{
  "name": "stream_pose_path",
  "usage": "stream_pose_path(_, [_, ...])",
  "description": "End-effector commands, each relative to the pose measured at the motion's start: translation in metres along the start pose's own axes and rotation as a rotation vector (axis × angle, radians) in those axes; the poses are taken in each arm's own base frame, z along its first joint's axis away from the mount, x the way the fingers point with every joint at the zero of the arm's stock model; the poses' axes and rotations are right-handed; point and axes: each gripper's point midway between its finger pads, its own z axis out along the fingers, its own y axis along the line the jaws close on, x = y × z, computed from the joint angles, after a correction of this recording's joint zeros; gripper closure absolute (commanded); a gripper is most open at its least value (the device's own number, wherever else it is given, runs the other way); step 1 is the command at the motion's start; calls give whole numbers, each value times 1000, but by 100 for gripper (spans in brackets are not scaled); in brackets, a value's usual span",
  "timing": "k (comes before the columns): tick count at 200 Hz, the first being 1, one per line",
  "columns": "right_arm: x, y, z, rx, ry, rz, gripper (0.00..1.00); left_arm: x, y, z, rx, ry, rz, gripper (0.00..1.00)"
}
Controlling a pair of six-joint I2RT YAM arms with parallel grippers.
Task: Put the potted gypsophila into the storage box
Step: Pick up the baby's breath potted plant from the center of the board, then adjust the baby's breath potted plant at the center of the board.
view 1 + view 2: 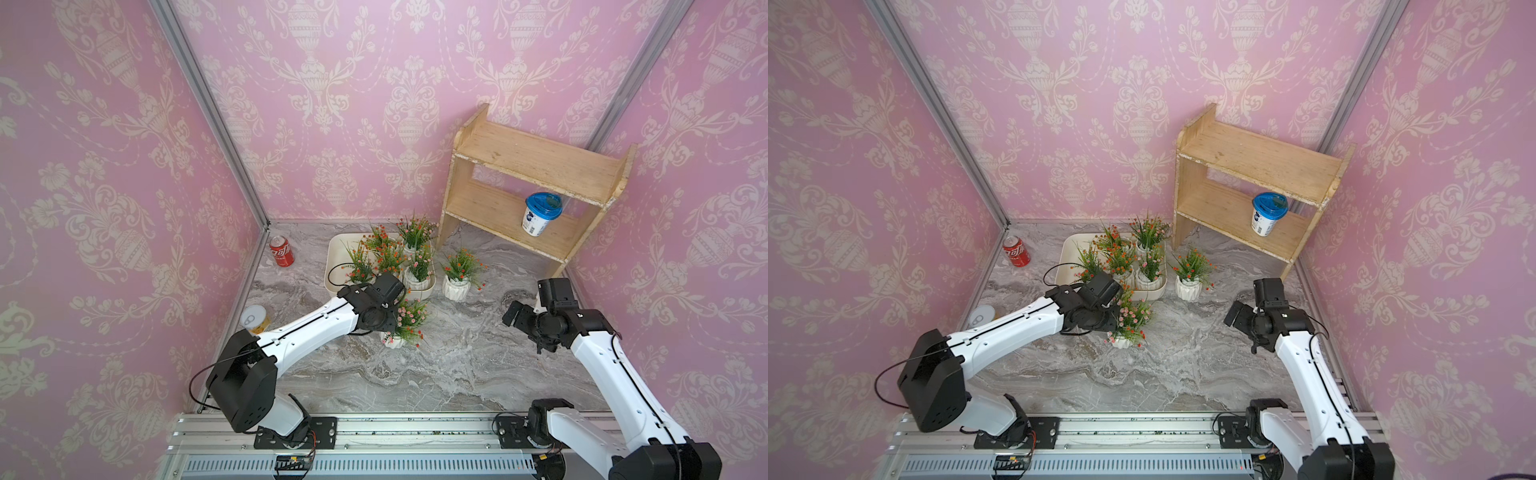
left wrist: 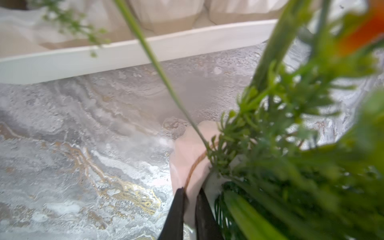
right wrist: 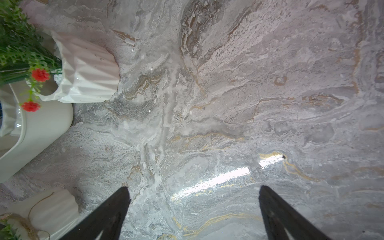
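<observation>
Faintly, white script on the red can [image 1: 281, 250], unreadable. Left gripper [image 2: 190, 192], arm stretched low, jaws pinched on the rim of a potted gypsophila [image 2: 192, 158]; storage box [image 2: 124, 56] just beyond. Right gripper [image 3: 194, 193] hovers over marble [image 3: 228, 93], jaws wide.

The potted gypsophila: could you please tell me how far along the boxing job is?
Done: five white ribbed pots of green sprigs appear to stand in the shallow cream plastic storage box. In hand: the left jaws are shut on a sixth pot at its rim, outside the box. Left: a seventh pot stands on the grey marbled table beside the box; the right jaws are open, empty.
</observation>
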Motion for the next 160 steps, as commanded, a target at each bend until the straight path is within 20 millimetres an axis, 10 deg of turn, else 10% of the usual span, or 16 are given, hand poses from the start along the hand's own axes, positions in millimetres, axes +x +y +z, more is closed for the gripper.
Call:
stream_pose_path(1, [-1,1,-3,-19,-13,14,0,-2,21,-17,-32,-38,-104,100])
stream_pose_path(160, [-1,5,0,-35,-2,20,0,36,122,-33,-184,-14,-358,100])
